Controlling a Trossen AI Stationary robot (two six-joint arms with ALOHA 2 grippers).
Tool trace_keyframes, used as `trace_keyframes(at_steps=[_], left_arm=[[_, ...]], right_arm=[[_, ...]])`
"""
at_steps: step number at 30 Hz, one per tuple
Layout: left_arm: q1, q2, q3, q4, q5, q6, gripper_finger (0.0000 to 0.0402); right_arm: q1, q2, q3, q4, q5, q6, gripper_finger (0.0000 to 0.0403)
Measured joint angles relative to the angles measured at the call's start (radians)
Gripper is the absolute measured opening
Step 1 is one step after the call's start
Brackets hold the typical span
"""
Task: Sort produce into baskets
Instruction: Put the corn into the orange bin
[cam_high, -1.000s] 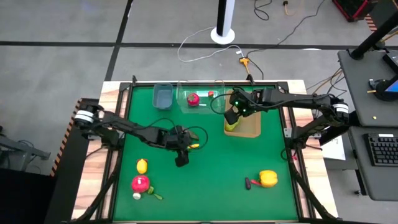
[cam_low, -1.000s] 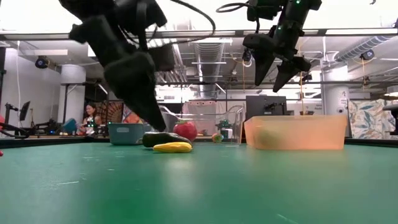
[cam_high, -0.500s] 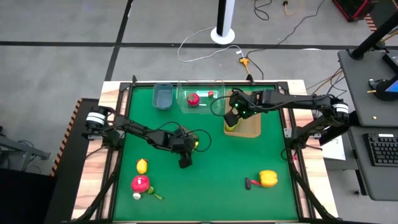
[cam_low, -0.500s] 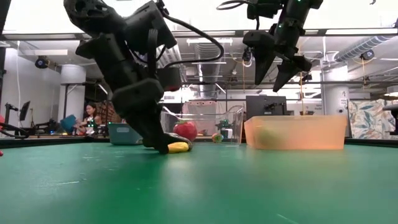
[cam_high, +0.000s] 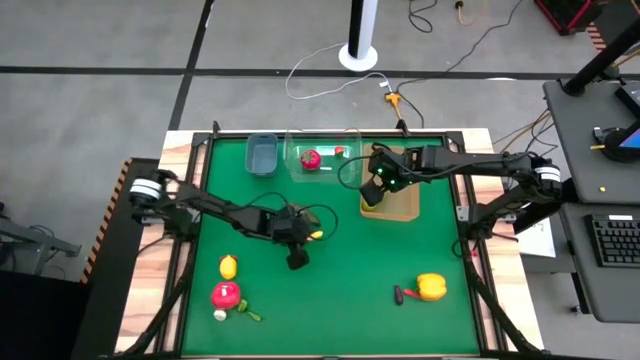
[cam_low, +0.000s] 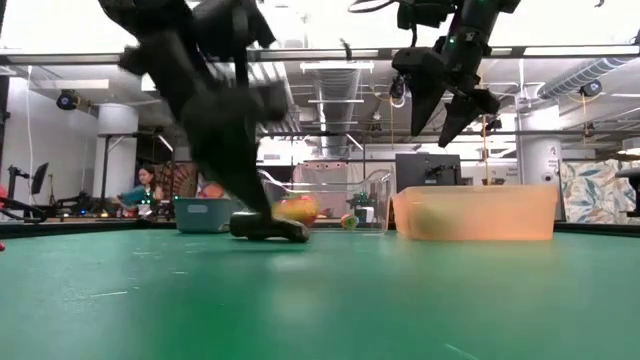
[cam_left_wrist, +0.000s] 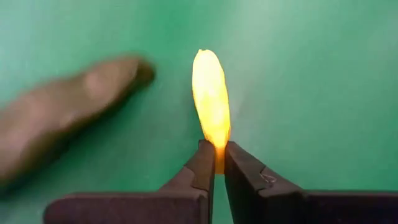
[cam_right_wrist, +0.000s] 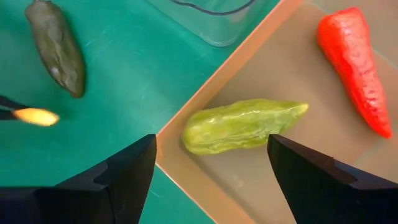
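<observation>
My left gripper is shut on a slim yellow piece of produce near the table's middle. In the low view that piece shows blurred, a little above the cloth. A dark green cucumber lies flat on the table just beside it. My right gripper hangs open above the tan tray, touching nothing. Under it in the tray lie a light green cucumber and a red chilli. My left gripper pinches the yellow piece's near end between its two fingertips. The fingers slant down from the table's left and lie in line with the piece, which sticks out beyond them. In the low view the piece seems clear of the table.
A blue-grey bin and a clear tub holding a red piece stand at the far edge. A lemon and a red round piece lie near left. A yellow pepper lies near right.
My left gripper has come down over the yellow piece and shut on its end, taking hold. The piece lay on the table beside the dark cucumber and now shows slightly raised. The dark cucumber has stayed where it was.
</observation>
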Motion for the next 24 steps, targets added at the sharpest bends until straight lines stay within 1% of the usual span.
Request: trace_keyframes(at_steps=[4,7,11,16,20,24], left_arm=[[0.003,-0.133,0.0,-0.005,0.004,0.013,0.0002],[0.024,-0.251,0.0,0.005,-0.016,0.014,0.0001],[0.06,-0.397,0.0,0.02,-0.057,0.021,0.0001],[0.089,-0.541,0.0,0.116,-0.059,0.061,0.0],[0.089,-0.59,0.001,0.247,-0.059,0.118,0.0],[0.089,-0.582,0.002,0.363,-0.081,0.146,0.0]], right_arm=[[0.024,-0.013,0.0,0.02,0.0,-0.032,0.0294],[0.053,-0.03,-0.001,0.109,0.001,-0.075,0.0291],[0.094,-0.06,-0.001,0.326,-0.021,-0.124,0.0291],[0.141,-0.083,-0.001,0.714,-0.072,-0.22,0.0292],[0.163,-0.07,-0.003,0.974,-0.079,-0.272,0.0287],[0.168,-0.043,-0.004,1.136,-0.134,-0.323,0.0286]])
